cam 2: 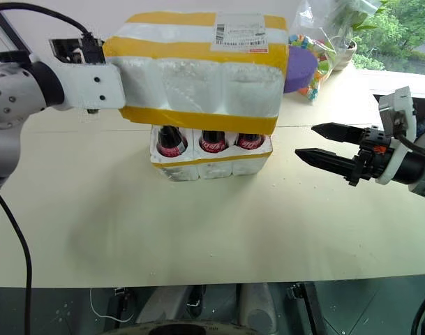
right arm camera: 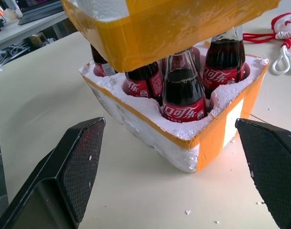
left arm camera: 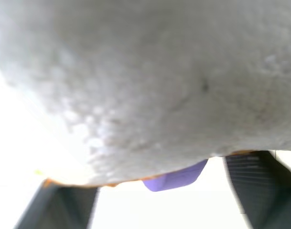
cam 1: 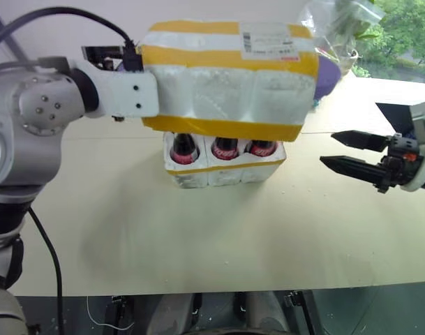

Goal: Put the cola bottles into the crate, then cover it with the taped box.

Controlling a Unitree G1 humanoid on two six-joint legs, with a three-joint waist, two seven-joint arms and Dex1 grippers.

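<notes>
Noted upright in the round wells of the crate (cam 1: pixel 226 171): the cola bottles (right arm camera: pixel 183 95), dark contents and red labels showing. Counted along the near row from the head views: three. Counted from the right wrist view: at least five, the rest hidden by what hangs overhead.

Located near the middle of the pale table (cam 1: pixel 198 237), yellow band around its side.

Found directly above the crate: the taped box (cam 1: pixel 226 77), white foam with broad yellow stripes and a white shipping label (cam 1: pixel 268 43) on top. Lowered over the bottle tops, its bottom yellow rim level with the necks. Not seated on the crate; open gap between the two, labels visible through it. Roughly level, aligned with the crate below.

Placed at the box's left end: the left gripper (left arm camera: pixel 147 179), arm reaching in from the left. Seen in the left wrist view: fingers (left arm camera: pixel 260 191) spread wide, foam close ahead of them. Not possible to confirm from this close view whether either finger touches the foam; no clamping apparent.

Stationed to the right of the crate, well apart from it and above the table: the right gripper (cam 1: pixel 327 149), pointing toward crate and box. Fingers spread wide, nothing between them.

Observed behind the box, at its right end: a purple object (cam 2: pixel 299 68). Observed beyond the crate in the right wrist view: a red cord (right arm camera: pixel 267 36).
</notes>
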